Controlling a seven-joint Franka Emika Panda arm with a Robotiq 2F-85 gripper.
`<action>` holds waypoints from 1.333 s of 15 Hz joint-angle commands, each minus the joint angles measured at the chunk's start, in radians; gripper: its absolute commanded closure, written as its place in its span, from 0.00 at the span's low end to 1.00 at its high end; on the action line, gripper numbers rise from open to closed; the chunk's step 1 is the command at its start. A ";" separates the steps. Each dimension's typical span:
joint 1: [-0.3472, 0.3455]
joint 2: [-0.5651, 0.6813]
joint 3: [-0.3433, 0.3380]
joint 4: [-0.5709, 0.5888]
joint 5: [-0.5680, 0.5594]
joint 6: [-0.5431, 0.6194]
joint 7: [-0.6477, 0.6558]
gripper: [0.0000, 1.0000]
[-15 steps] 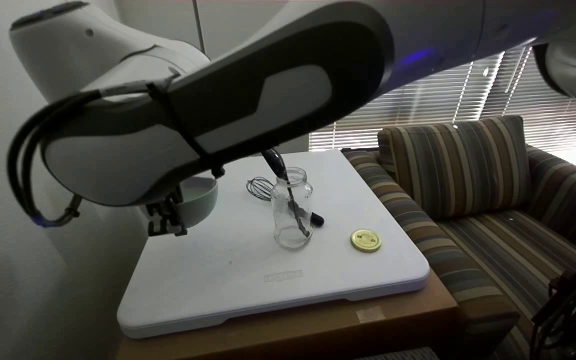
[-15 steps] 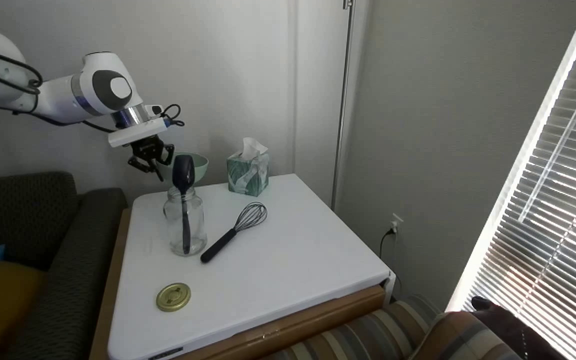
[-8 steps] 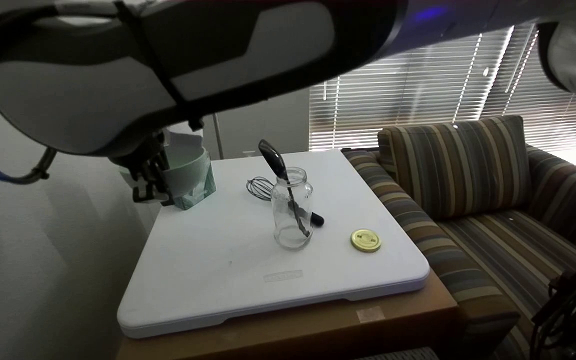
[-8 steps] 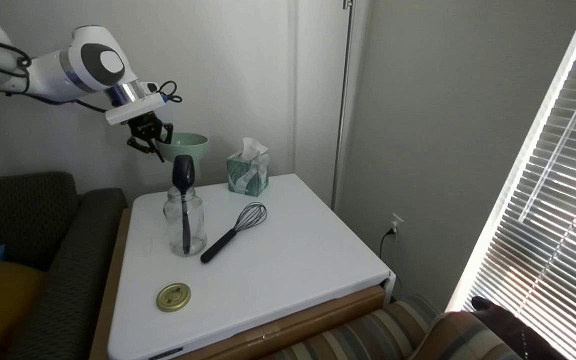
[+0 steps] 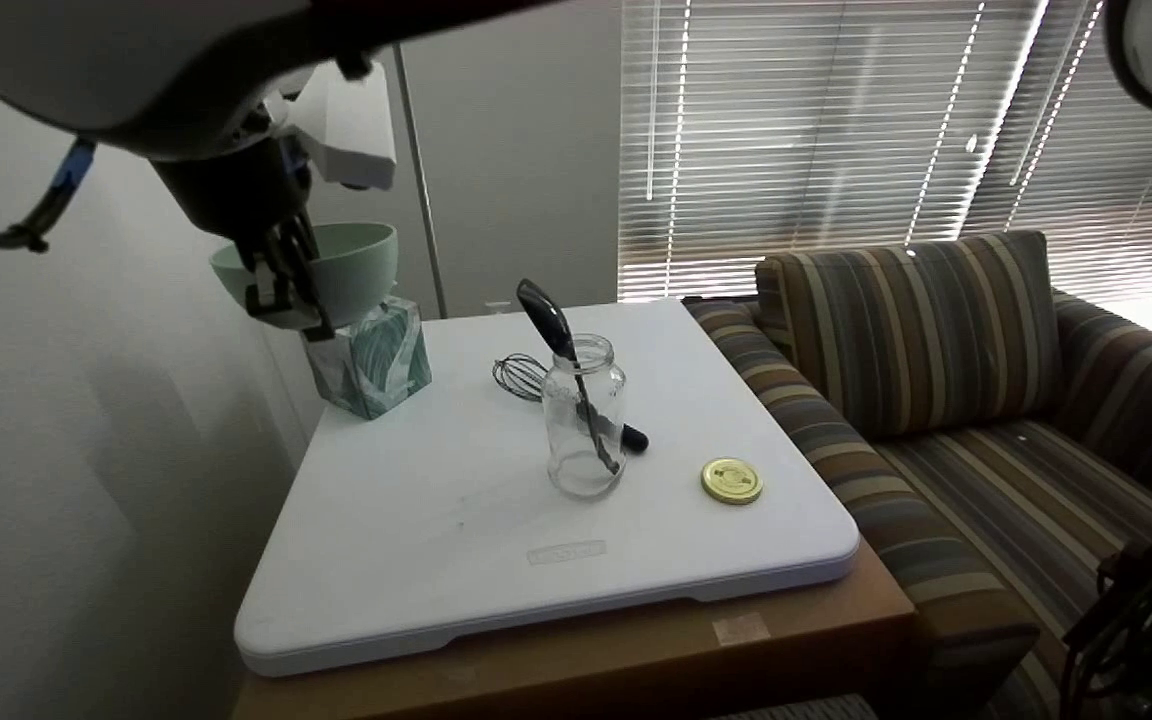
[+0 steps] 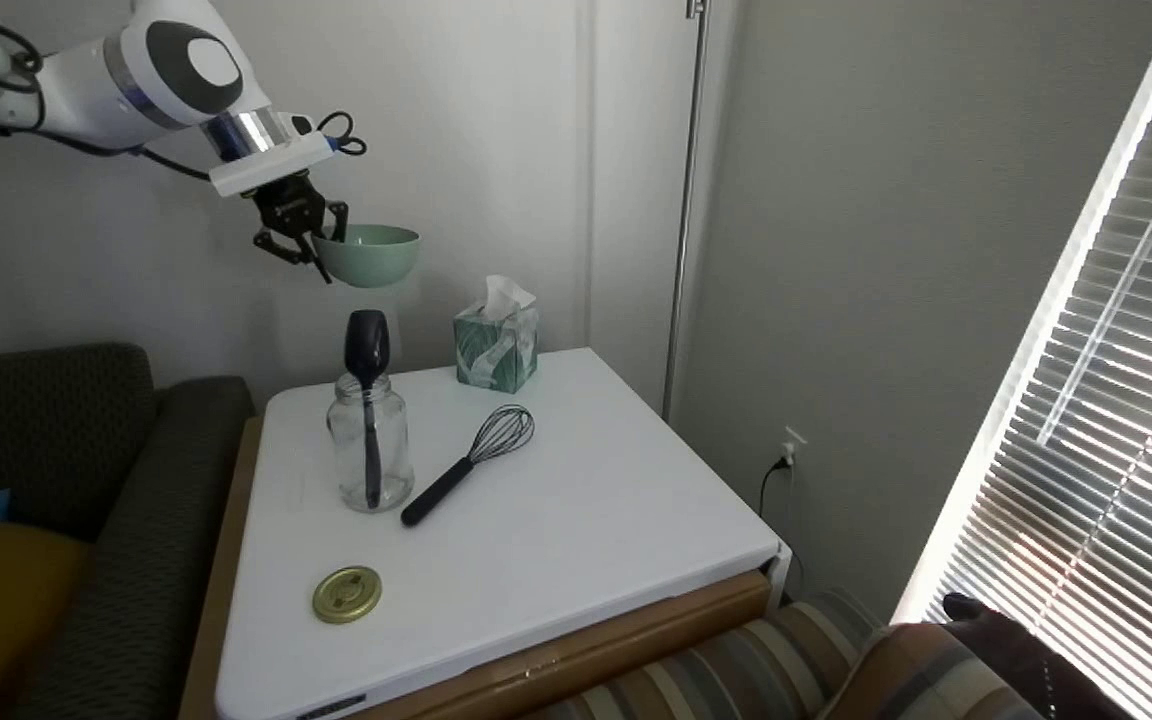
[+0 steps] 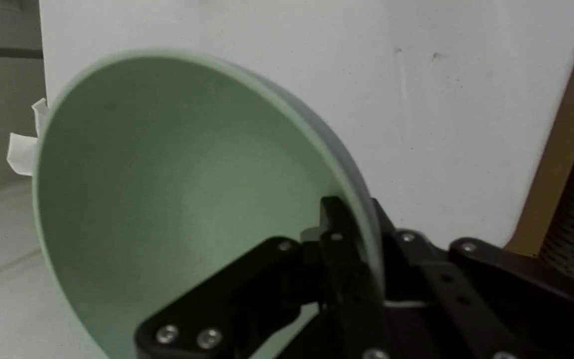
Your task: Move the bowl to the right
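Observation:
The pale mint-green bowl [image 5: 361, 275] is in the air above the white tabletop [image 5: 416, 560], clear of it. It also shows in an exterior view [image 6: 373, 262], nearly level, high behind the glass jar. In the wrist view the bowl [image 7: 177, 174] fills the left half and its inside looks empty. My gripper [image 7: 356, 207] is shut on the bowl's rim, one finger inside the wall and one outside. The gripper also shows in both exterior views [image 5: 288, 318] [image 6: 329, 262], at the side of the bowl.
A tissue box [image 5: 376, 362] [image 6: 496, 348] stands at the table's wall-side edge, near the bowl. A clear glass jar [image 5: 586, 475] [image 6: 396, 440] holds a black utensil [image 6: 367, 342]. A whisk [image 6: 439, 490] and yellow lid [image 5: 732, 481] lie on the table. A striped armchair [image 5: 916, 340] adjoins it.
My gripper has risen with the bowl in it. The bowl has gone from low behind the jar to well above the table. The jar, whisk, lid and tissue box have not moved.

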 commanded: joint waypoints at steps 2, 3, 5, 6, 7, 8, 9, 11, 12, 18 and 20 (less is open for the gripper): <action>-0.029 -0.082 0.013 -0.046 0.019 -0.072 -0.052 0.97; -0.031 -0.092 0.006 -0.046 0.014 -0.096 -0.044 0.97; -0.037 -0.104 -0.004 -0.043 0.004 -0.137 -0.028 0.97; -0.040 -0.106 -0.014 -0.038 -0.004 -0.155 -0.017 0.97; -0.047 -0.059 -0.023 0.058 -0.009 -0.211 -0.017 0.97; -0.051 -0.110 -0.029 -0.025 -0.012 -0.194 -0.002 0.97; -0.056 -0.108 -0.041 -0.016 -0.018 -0.207 0.010 0.97; -0.073 -0.106 -0.067 -0.006 -0.028 -0.224 0.040 0.97; -0.082 -0.103 -0.081 -0.003 -0.031 -0.230 0.061 0.97; -0.201 -0.056 -0.114 0.077 -0.011 -0.344 0.174 0.97; -0.232 -0.098 -0.115 0.005 -0.006 -0.347 0.224 0.97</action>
